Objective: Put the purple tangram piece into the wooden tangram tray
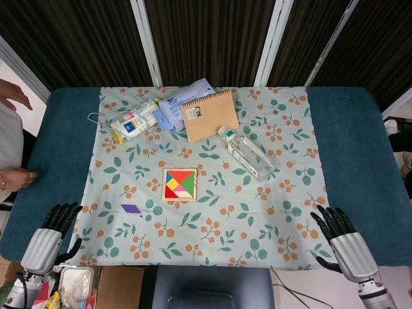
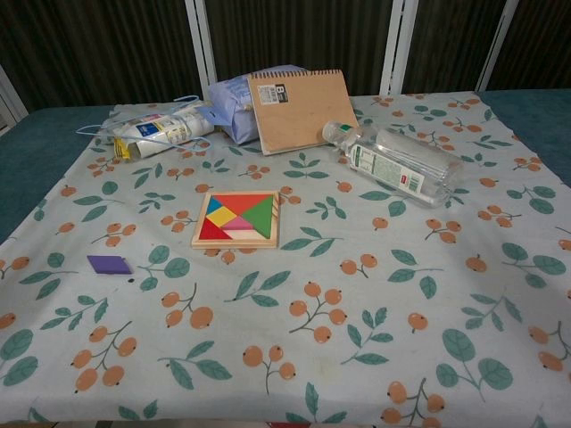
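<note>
Purple tangram piece (image 1: 131, 208) is lying on the cloth just beyond the left hand (image 1: 50, 235) fingertips, short of the wooden tangram tray (image 1: 179, 185); right hand (image 1: 339, 235) is resting apart; both hands' fingers are spreading, holding nothing.

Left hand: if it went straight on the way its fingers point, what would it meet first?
Likely the floral tablecloth edge; the left hand points up-right, and the purple tangram piece lies slightly right of that line. Depth unclear.

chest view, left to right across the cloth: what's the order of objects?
purple tangram piece → tube in a clear bag → wooden tangram tray → spiral notebook → clear plastic bottle
</note>
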